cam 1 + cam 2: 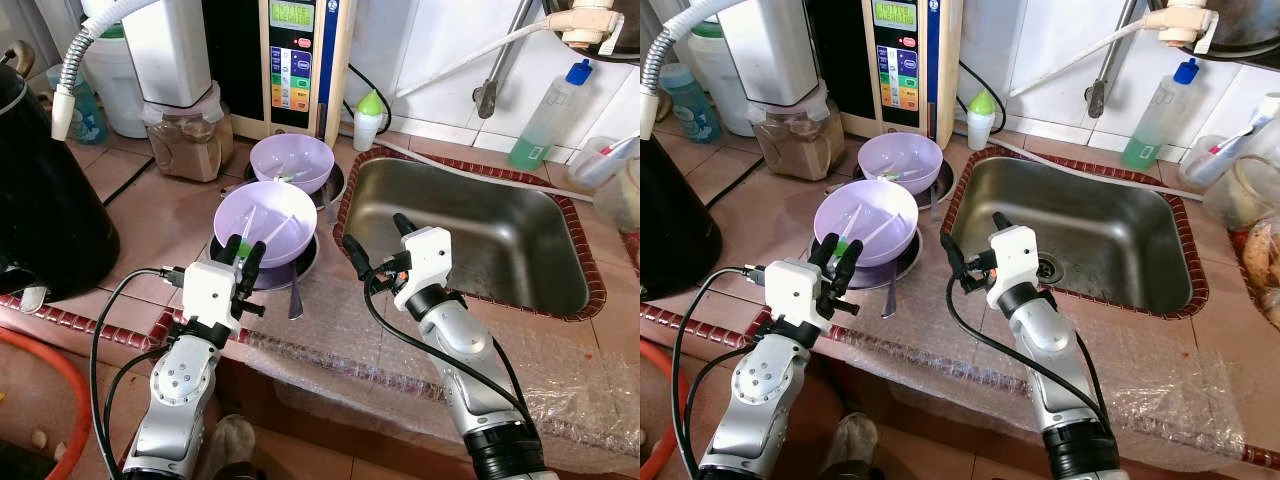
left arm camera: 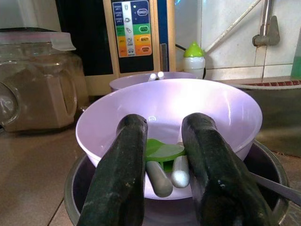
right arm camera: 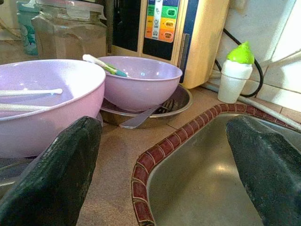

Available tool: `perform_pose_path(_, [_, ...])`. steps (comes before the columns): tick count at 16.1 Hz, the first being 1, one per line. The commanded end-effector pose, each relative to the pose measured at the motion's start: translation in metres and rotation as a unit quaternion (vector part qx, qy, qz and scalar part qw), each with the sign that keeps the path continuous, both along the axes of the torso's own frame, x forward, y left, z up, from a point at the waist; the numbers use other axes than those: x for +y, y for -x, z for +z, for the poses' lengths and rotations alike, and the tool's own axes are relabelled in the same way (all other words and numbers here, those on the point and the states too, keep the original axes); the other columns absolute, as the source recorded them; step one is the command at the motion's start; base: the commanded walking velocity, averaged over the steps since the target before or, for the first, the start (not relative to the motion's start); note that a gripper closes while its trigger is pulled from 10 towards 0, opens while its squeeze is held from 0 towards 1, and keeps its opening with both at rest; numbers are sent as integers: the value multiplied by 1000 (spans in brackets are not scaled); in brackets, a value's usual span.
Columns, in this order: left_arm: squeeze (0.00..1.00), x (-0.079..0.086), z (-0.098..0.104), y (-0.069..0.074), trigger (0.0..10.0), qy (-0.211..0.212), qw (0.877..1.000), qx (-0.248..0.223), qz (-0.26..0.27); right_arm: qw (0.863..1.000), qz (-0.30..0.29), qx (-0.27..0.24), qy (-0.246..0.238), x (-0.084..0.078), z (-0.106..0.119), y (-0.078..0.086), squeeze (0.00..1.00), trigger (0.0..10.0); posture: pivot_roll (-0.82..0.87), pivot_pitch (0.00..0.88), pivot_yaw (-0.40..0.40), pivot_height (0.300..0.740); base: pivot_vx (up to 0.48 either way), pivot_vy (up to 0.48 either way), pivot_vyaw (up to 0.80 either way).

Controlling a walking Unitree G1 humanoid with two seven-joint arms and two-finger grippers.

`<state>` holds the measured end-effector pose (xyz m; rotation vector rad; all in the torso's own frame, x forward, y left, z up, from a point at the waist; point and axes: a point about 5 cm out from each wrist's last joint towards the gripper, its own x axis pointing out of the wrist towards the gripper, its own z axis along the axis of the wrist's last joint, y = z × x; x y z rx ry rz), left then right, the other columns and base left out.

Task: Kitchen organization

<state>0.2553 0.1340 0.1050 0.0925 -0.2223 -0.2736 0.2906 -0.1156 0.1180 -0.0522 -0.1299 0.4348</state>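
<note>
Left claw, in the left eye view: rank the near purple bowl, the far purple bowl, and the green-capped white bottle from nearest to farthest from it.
From the left claw:
1. Near purple bowl, right at the fingertips, sitting in a metal dish.
2. Far purple bowl, behind the first, toward the back wall.
3. Green-capped white bottle, farthest, at the back by the sink's corner.

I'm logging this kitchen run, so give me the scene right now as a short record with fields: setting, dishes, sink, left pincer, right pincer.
setting: tiled counter with a steel sink set into it
dishes: near purple bowl holding utensils, on a metal plate; far purple bowl behind it, also with utensils
sink: no dishes seen inside
left pincer: at the near purple bowl's front rim, fingers closed on it, gripping the bowl
right pincer: wide open, over the sink's tiled edge, holding nothing
</note>
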Motion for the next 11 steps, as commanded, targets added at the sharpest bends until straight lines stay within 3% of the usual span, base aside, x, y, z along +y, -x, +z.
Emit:
perform_pose_path(1, [0, 0, 1, -2, 0, -2, 1000, -2, -3, 1000, -2, 9, -1, -2, -2, 0, 0, 10000, 56, 0, -28, 740, 0, 0, 0])
perform_pose_path(8, [0, 1, 8, 1, 0, 3, 1000, -12, -8, 1000, -3, 11, -2, -1, -3, 0, 0, 10000, 68, 0, -26, 740, 0, 0, 0])
perform_pose_path(11, [0, 1, 27, 1, 0, 9, 999, -39, -11, 1000, -5, 10, -3, -1, -2, -1, 0, 10000, 68, 0, -26, 740, 0, 0, 0])
